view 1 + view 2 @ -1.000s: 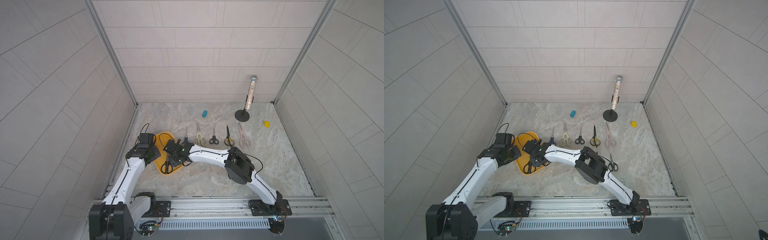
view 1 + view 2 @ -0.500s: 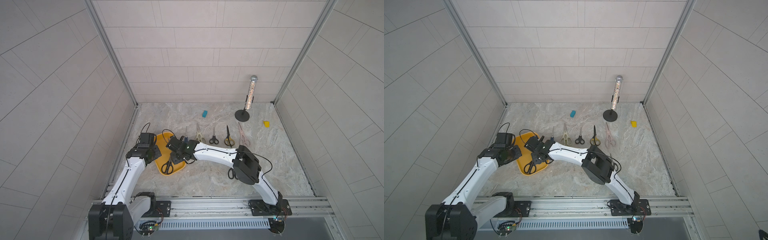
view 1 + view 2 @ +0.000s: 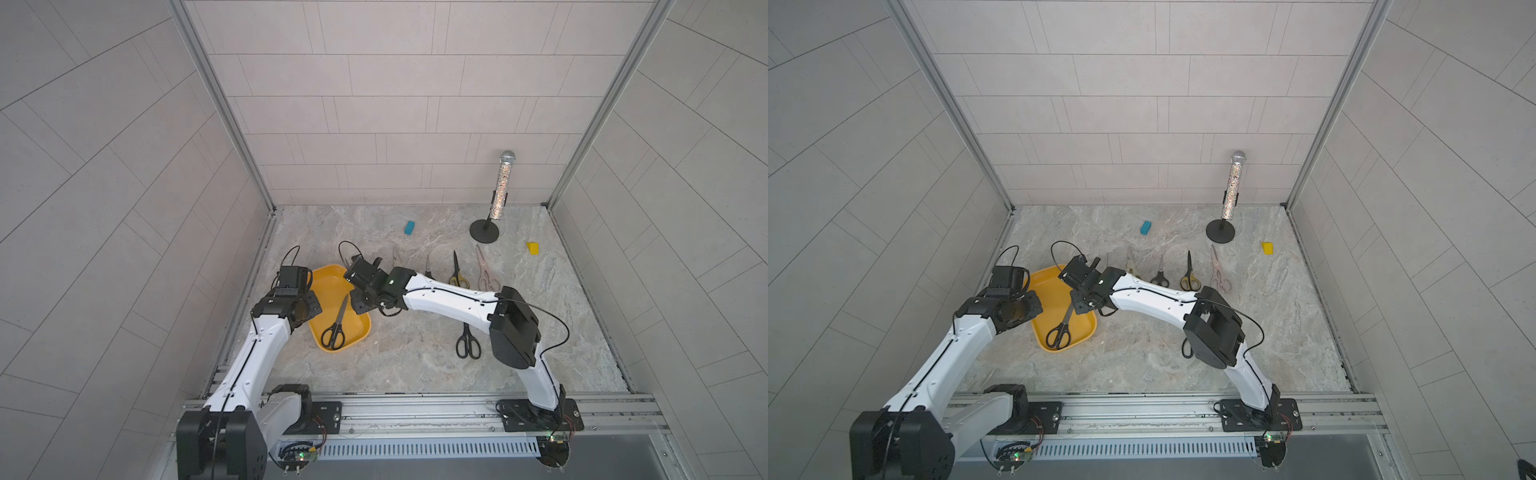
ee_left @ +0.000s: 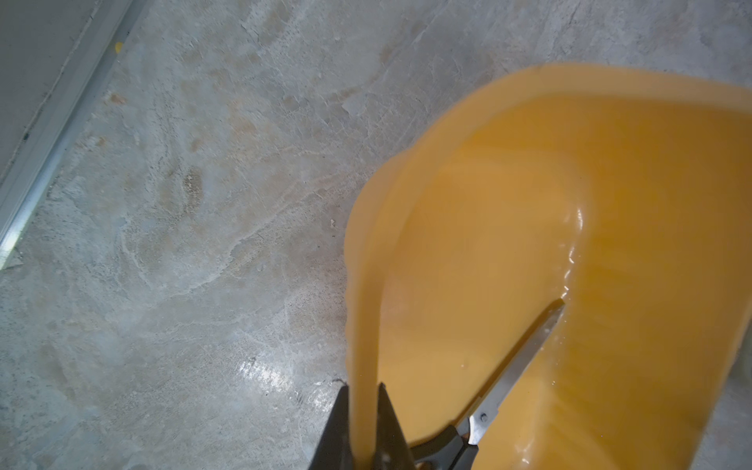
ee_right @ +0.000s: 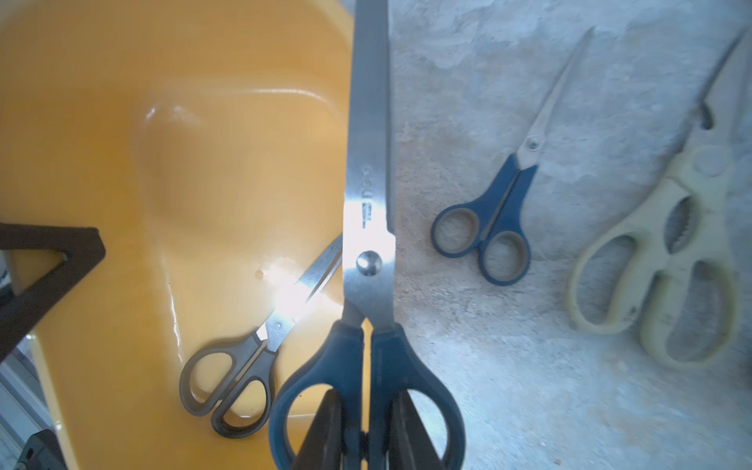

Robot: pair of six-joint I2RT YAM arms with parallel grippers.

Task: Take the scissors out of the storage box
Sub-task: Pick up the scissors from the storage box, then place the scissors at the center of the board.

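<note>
Now that the right arm [image 3: 440,299] has pulled back a bit, both top views show the black scissors [image 3: 335,326] almost whole in the yellow box [image 3: 328,286]. Left wrist: left claw [image 4: 363,392] pinching the box rim. Right wrist: right claw [image 5: 364,427] clamped on the big blue scissors [image 5: 368,203] (hanging over the box edge).

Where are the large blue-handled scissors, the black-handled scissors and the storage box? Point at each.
large blue-handled scissors [image 5: 368,260]: right wrist view, pivot screw.
black-handled scissors [image 5: 278,325]: right wrist view, pivot rivet.
storage box [image 3: 326,291]: in a top view, bare floor.

Left jaws clamped; right jaws clamped; right arm [image 3: 449,301] outstretched.
</note>
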